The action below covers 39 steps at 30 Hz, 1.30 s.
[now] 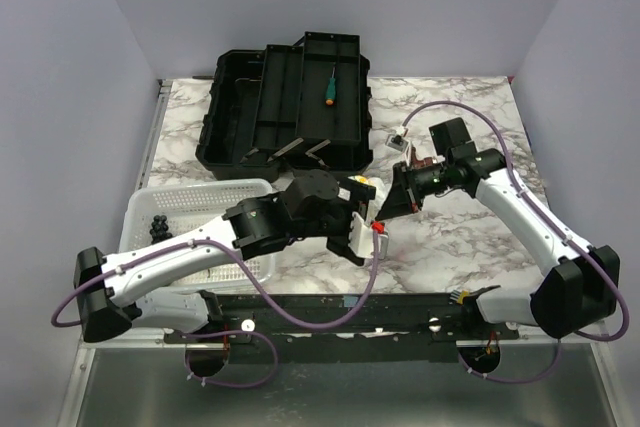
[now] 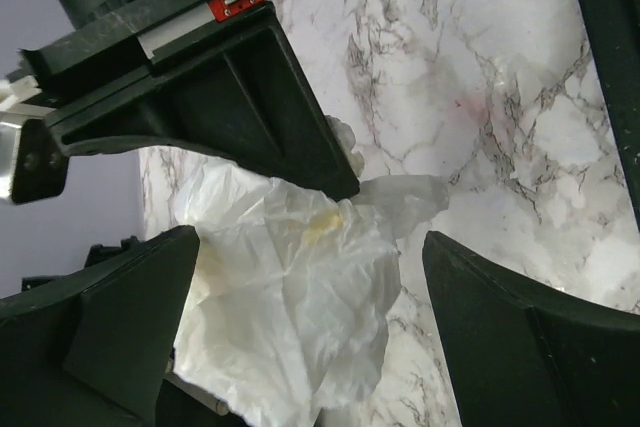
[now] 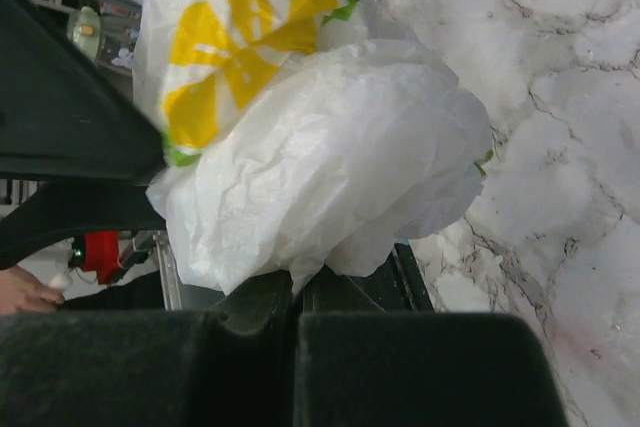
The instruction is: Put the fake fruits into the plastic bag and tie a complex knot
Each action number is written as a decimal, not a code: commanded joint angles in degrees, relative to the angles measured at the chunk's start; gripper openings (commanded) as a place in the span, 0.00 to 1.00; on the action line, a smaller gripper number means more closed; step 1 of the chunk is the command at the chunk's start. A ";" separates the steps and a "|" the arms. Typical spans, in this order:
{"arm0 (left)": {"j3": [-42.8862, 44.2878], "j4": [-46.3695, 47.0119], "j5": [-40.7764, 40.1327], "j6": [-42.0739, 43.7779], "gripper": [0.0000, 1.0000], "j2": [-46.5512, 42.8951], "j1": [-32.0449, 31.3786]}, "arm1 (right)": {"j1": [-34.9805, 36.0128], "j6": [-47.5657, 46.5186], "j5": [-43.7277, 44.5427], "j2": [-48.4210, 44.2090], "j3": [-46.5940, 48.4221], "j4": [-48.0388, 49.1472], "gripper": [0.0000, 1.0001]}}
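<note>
The plastic bag point(image 3: 320, 157) is crinkly white film with a yellow and green print point(image 3: 225, 47). My right gripper point(image 3: 298, 297) is shut on a fold of its lower edge. In the left wrist view the bag point(image 2: 290, 317) bulges between the wide-apart fingers point(image 2: 530, 337) of my open left gripper point(image 2: 310, 242), and the right gripper's black tip pinches it from above. From overhead both grippers meet at mid-table, left point(image 1: 362, 242) and right point(image 1: 395, 202), covering most of the bag. The fake fruits are hidden, except for a dark bunch of grapes in the white basket. I cannot make out a knot.
An open black toolbox point(image 1: 290, 102) stands at the back with a green-handled screwdriver point(image 1: 329, 87) in its tray. A white perforated basket point(image 1: 190, 212) sits at the left under the left arm. My right gripper's small white and black wrist camera shows right of the toolbox.
</note>
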 commanded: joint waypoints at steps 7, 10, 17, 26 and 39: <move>-1.00 -2.16 -0.33 -12.09 0.00 -3.32 8.07 | 1.85 -13.41 2.44 1.59 3.99 -13.18 0.01; -1.67 -2.65 12.25 -23.15 0.00 -9.00 17.97 | 0.58 -14.69 11.02 1.18 4.22 -12.93 0.01; -6.56 1.42 28.73 -45.87 0.00 -15.40 37.49 | -5.45 -19.32 23.25 -1.95 4.24 -6.61 0.01; -9.47 12.10 40.40 -68.31 0.00 -13.84 39.20 | -4.79 -16.80 10.43 -8.61 4.36 -1.80 1.00; -5.91 11.06 48.95 -70.96 0.00 -8.34 33.98 | 11.74 -22.37 23.63 -18.33 -4.43 21.46 1.00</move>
